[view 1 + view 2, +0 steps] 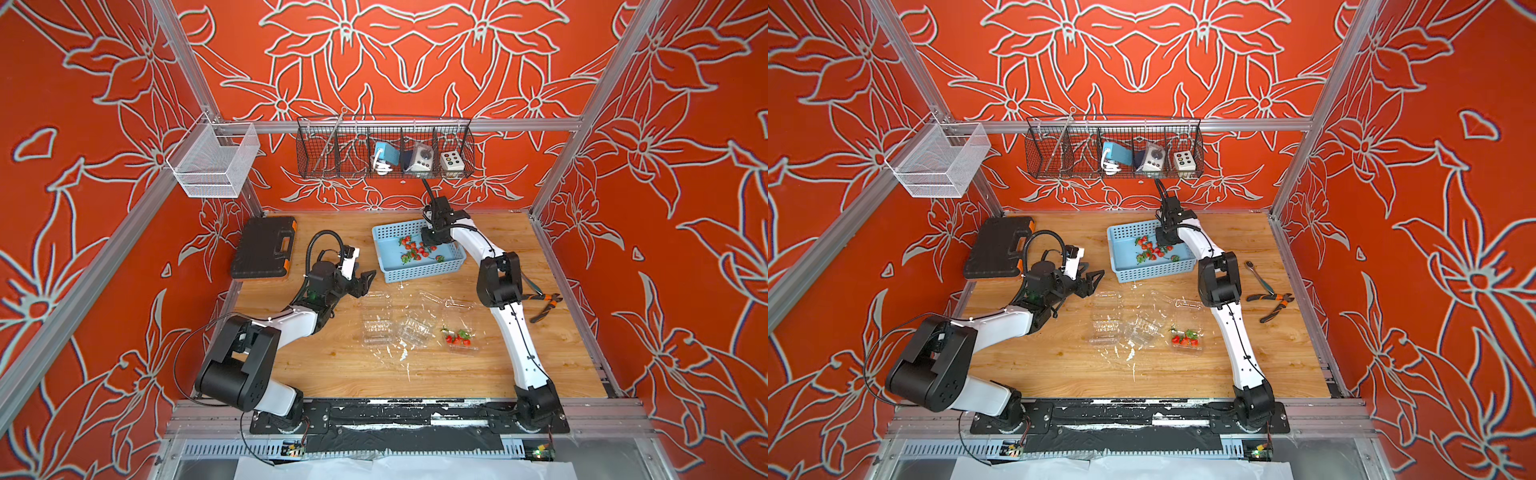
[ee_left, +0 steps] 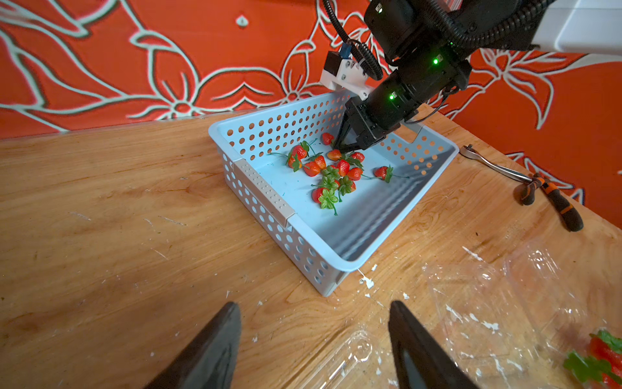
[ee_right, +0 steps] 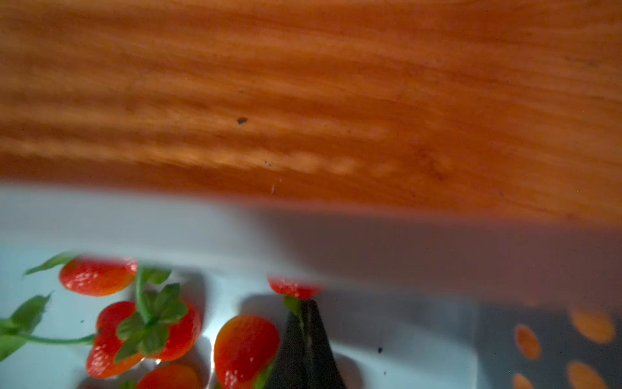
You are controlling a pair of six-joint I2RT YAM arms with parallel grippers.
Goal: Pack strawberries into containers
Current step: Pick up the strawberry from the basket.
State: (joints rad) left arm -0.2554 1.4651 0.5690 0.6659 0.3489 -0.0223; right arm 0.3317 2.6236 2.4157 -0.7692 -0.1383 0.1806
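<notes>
Three containers sit centrally, with bare table before you. About twelve strawberries lie in the basket; your left gripper is apart, your right gripper closed.

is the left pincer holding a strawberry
No, the left pincer is open with nothing between its jaws.

Place: we take it for a robot test cell, a lab rig.
Frame: aluminium rails box in our wooden desk.
Walls: orange flower-print panels.
Storage: wire baskets hang off the rails.
</notes>
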